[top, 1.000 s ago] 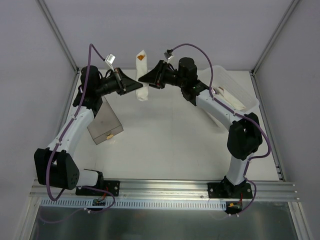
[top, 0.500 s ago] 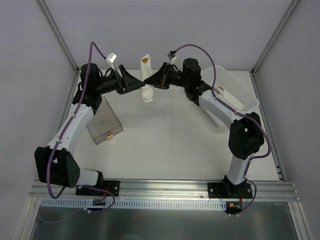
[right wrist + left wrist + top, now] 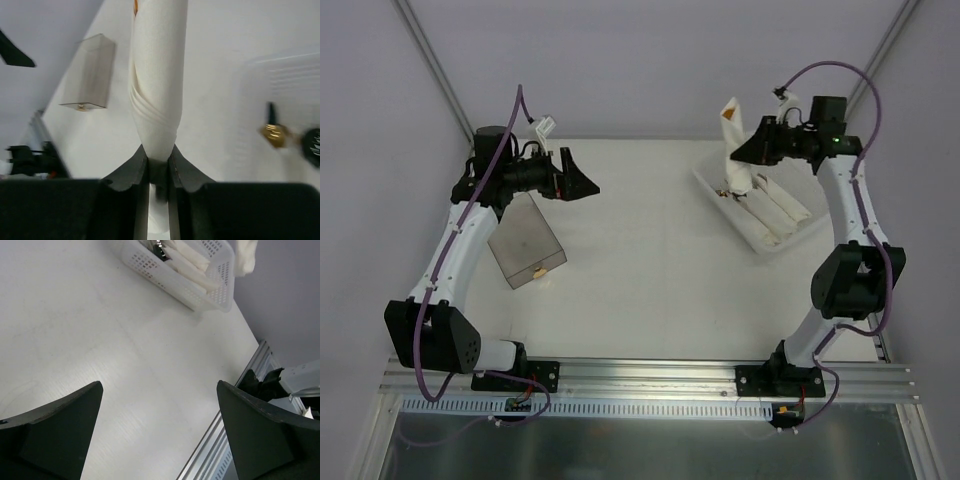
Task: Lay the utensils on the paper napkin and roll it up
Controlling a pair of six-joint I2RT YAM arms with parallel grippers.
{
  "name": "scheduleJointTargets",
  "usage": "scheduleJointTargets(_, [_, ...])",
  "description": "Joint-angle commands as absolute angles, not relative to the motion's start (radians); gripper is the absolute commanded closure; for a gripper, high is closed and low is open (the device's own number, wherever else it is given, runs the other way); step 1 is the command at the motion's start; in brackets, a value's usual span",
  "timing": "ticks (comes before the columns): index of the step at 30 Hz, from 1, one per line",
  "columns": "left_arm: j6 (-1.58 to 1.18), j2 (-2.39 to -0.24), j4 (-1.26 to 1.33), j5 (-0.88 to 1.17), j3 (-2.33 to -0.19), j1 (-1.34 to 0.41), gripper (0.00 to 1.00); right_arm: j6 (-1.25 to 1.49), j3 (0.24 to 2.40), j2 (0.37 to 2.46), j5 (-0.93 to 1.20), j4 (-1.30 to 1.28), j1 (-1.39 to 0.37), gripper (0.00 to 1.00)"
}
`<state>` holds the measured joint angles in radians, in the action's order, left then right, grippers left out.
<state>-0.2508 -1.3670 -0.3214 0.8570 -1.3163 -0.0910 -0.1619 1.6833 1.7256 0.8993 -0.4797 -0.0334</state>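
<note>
The paper napkin [image 3: 732,150] is rolled into a white tube and hangs upright above the left end of the white tray [image 3: 718,192]. My right gripper [image 3: 745,155] is shut on its lower part. In the right wrist view the roll [image 3: 157,75] rises from between the closed fingers of that gripper [image 3: 159,152], and an orange utensil tip [image 3: 135,6] peeks out at its top. My left gripper [image 3: 582,185] stands open over the table's back left with nothing in it. The left wrist view shows only bare table between its spread fingers [image 3: 60,425].
Several other white rolls [image 3: 775,205] lie in the tray. Small dark-and-metal bits [image 3: 272,131] sit at the tray's end. A smoky clear box [image 3: 525,240] stands on the left side of the table, below the left arm.
My left gripper let go of the roll, opened wide and pulled back to the left. My right arm carried the roll from the back middle to the right, over the tray.
</note>
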Motion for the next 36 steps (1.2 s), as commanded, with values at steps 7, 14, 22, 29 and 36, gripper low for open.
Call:
scheduleJointTargets(7, [-0.048, -1.285, -0.408, 0.835, -1.235, -0.089, 0.01, -0.994, 2.052, 1.930, 0.781, -1.104, 0.189, 1.00])
scheduleJointTargets(14, [-0.020, -1.270, -0.428, 0.793, -1.197, -0.087, 0.01, -1.166, 2.071, 2.032, 0.657, -1.151, 0.209, 1.00])
scheduleJointTargets(22, [-0.009, -1.261, -0.446, 0.767, -1.163, -0.077, 0.01, -1.258, 2.166, 2.161, 0.594, -1.186, 0.213, 1.00])
scheduleJointTargets(29, [0.009, -1.253, -0.456, 0.756, -1.143, -0.060, 0.01, -1.301, 2.119, 2.184, 0.542, -1.216, 0.210, 1.00])
scheduleJointTargets(36, [0.005, -1.256, -0.453, 0.756, -1.137, -0.057, 0.01, -1.289, 2.065, 2.194, 0.506, -1.216, 0.219, 1.00])
